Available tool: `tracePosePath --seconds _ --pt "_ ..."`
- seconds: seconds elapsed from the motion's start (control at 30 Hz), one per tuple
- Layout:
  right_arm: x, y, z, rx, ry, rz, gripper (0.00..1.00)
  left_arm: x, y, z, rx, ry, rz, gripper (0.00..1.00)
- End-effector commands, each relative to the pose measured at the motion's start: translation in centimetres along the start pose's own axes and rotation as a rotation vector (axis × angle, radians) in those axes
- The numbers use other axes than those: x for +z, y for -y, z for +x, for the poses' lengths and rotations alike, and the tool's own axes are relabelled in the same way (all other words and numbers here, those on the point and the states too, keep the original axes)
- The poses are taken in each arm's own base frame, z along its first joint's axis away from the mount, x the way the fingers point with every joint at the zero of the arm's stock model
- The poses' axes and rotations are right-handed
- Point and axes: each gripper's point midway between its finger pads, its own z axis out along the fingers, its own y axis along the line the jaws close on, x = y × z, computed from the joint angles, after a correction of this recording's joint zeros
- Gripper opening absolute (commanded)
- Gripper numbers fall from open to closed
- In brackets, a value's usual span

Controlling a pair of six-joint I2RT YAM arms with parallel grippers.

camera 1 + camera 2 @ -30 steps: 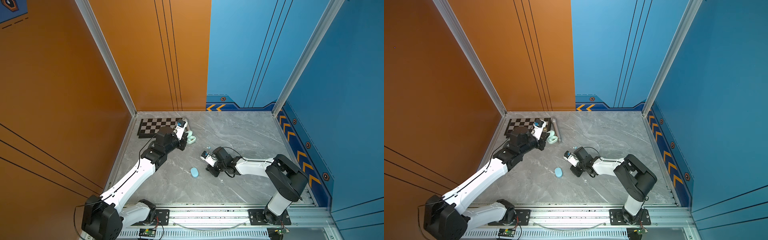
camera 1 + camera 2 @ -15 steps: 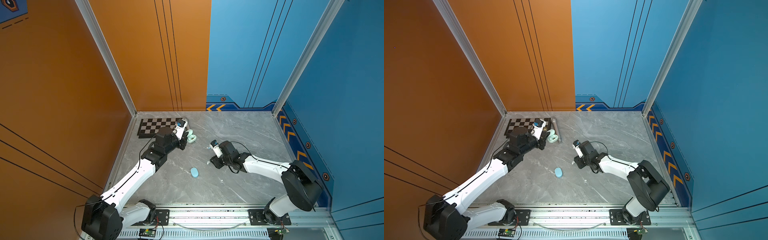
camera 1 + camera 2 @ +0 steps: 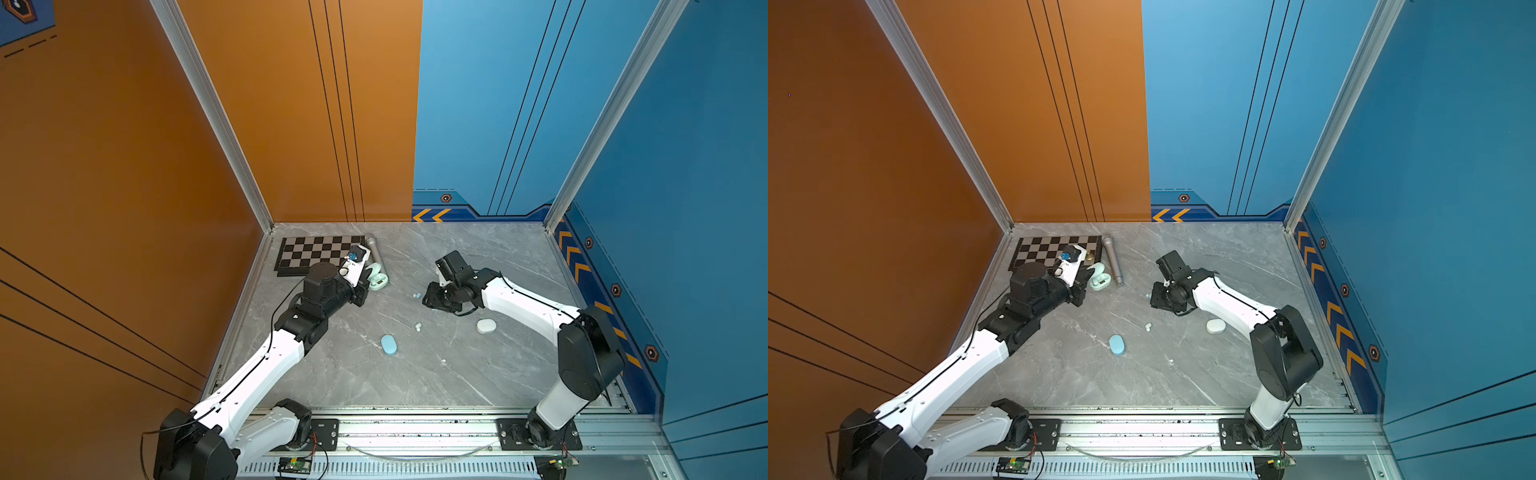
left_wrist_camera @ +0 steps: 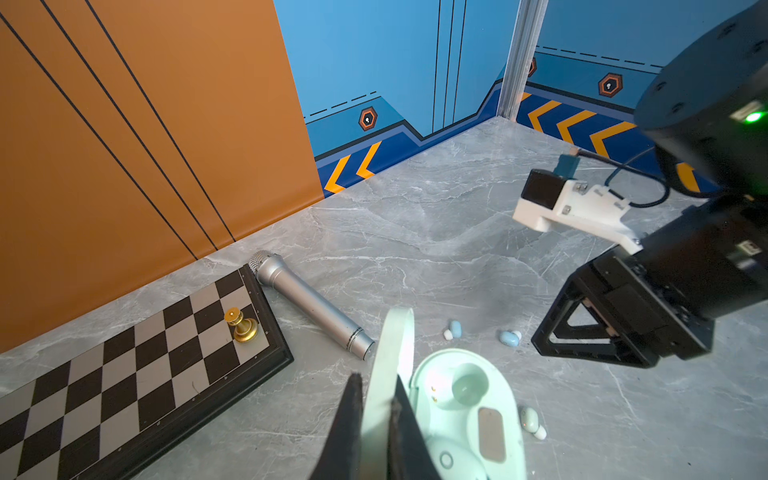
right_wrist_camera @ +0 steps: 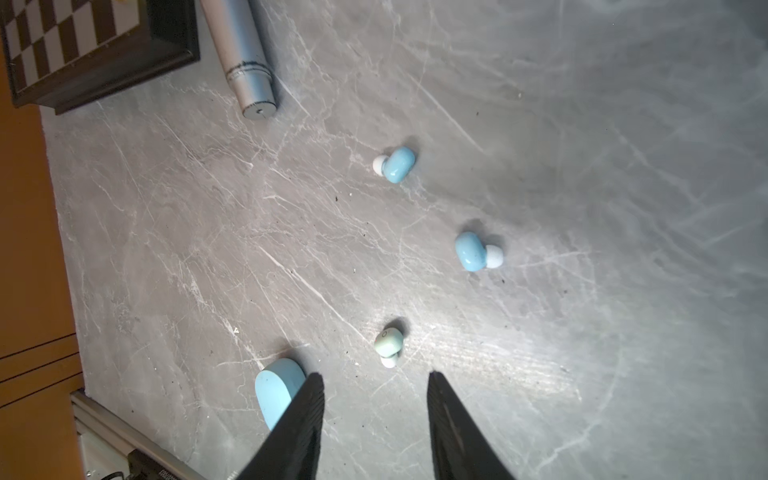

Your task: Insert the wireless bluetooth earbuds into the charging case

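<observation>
My left gripper is shut on the upright lid of the open mint charging case, by the chessboard in both top views. One mint earbud sits in the case; the other socket is empty. A second mint earbud lies on the table, just ahead of my open, empty right gripper. Two pale blue earbuds lie beyond it. In a top view the right gripper hovers beside a blue earbud.
A shut blue case lies mid-table and a shut white case beside the right forearm. A silver microphone lies along the chessboard, which carries a gold pawn. A tiny white speck lies nearer the front.
My right gripper has moved away from the blue case toward the back right and its jaws have opened wider. The white case has come into view. The left arm has moved slightly toward the front left, with the mint case.
</observation>
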Motion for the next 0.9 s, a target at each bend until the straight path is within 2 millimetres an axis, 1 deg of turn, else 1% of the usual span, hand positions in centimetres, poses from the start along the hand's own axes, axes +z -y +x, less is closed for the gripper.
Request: tracePosePath --seconds 0.0,0.1,0.23,0.37,0.47,0.53,0.57,0.67,0.87 --pt "1.8 0.9 3.7 0.140 -0.212 0.053 0.45 -0.5 -0.1 0.0 0.014 0.015 -0.003 0.00" --pt "3.1 0.5 4.4 0.140 -0.273 0.085 0.45 -0.7 -0.1 0.2 0.012 0.011 0.000 0.00" --pt "3.9 0.4 4.0 0.130 -0.300 0.145 0.45 -0.9 -0.2 0.3 0.008 0.011 -0.005 0.00" --pt "4.7 0.3 3.6 0.156 -0.318 0.177 0.44 -1.4 -0.2 0.6 -0.001 0.014 -0.015 0.00" --pt "4.9 0.6 3.7 0.166 -0.329 0.224 0.44 -1.9 -0.3 0.8 -0.006 0.012 -0.025 0.00" --pt "4.6 0.8 3.8 0.170 -0.329 0.251 0.43 -2.1 -0.4 0.9 -0.006 0.011 -0.030 0.00" --pt "5.3 1.6 4.2 0.179 -0.349 0.293 0.43 -2.3 -0.3 1.1 -0.006 0.009 -0.031 0.00" --pt "5.3 2.1 4.7 0.194 -0.368 0.343 0.43 -2.5 -0.3 1.2 -0.006 0.007 -0.033 0.00" --pt "6.1 1.9 5.0 0.222 -0.392 0.358 0.42 -2.7 -0.1 1.5 0.001 0.005 -0.019 0.00"
